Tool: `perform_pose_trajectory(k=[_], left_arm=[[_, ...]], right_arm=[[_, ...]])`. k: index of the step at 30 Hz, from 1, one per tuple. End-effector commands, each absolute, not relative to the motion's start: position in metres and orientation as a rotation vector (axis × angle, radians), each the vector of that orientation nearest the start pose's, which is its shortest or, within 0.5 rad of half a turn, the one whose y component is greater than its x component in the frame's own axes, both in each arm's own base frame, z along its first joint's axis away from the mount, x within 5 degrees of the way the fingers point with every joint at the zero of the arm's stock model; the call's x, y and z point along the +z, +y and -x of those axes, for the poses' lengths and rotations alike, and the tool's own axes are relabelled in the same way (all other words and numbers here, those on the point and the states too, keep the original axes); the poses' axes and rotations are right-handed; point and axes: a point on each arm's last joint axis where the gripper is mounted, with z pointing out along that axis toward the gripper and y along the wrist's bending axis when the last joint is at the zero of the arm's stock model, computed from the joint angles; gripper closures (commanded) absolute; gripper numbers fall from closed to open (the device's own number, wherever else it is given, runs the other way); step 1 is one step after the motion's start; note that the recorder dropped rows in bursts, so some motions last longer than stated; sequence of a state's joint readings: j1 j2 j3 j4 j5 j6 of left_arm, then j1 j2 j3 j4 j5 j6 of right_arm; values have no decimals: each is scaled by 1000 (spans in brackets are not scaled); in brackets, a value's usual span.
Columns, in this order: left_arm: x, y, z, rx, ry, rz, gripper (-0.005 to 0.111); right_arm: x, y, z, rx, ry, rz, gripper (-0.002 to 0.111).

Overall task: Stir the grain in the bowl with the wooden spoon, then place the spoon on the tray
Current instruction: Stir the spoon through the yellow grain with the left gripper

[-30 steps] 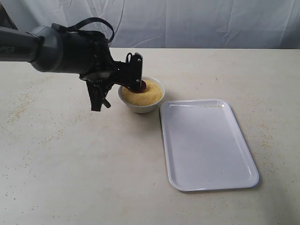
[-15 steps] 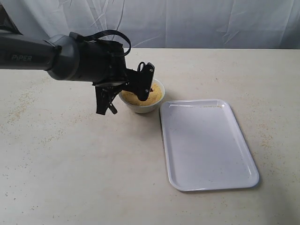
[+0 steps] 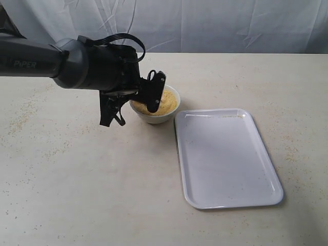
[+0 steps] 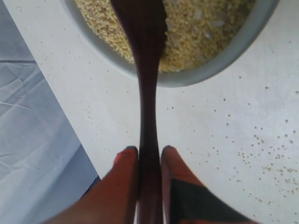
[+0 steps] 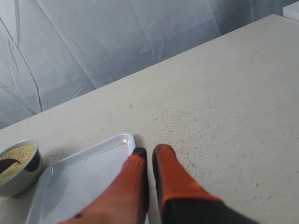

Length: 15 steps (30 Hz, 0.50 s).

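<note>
The wooden spoon (image 4: 148, 107) is dark reddish-brown, and its round end lies in the yellow grain (image 4: 201, 32) inside the small white bowl (image 4: 201, 77). My left gripper (image 4: 149, 150) is shut on the spoon's slim handle. In the exterior view, that gripper (image 3: 155, 92) hangs over the bowl (image 3: 155, 117) and its grain (image 3: 165, 105). The white tray (image 3: 225, 159) lies just right of the bowl with nothing on it. My right gripper (image 5: 150, 149) is shut on nothing off to the side of the tray; the exterior view does not show it.
Loose grains are scattered over the beige tabletop (image 3: 77, 169), mostly at the left and around the tray. A pale cloth backdrop (image 3: 215, 25) hangs behind the table's far edge. The left arm (image 3: 46, 59) reaches in from the left.
The left gripper swung to the right over the bowl with the spoon, then eased slightly back left, dragging the spoon through the grain. Tray and bowl stayed put.
</note>
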<state>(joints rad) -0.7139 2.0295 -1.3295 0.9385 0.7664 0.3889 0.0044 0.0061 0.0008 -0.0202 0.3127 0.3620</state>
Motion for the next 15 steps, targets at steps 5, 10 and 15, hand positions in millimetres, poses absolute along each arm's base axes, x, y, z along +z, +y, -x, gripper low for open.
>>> perform_pose_trajectory(k=[5, 10, 15], left_arm=[[182, -229, -340, -1167, -2088, 2475, 107], [195, -223, -342, -1303, -2005, 2461, 107], [193, -223, -351, -1258, -2077, 2548, 107]], right_arm=[[186, -1, -54, 234, 1768, -304, 100], [186, -1, -54, 234, 1768, -304, 100], [186, -1, -54, 234, 1768, -304, 100]])
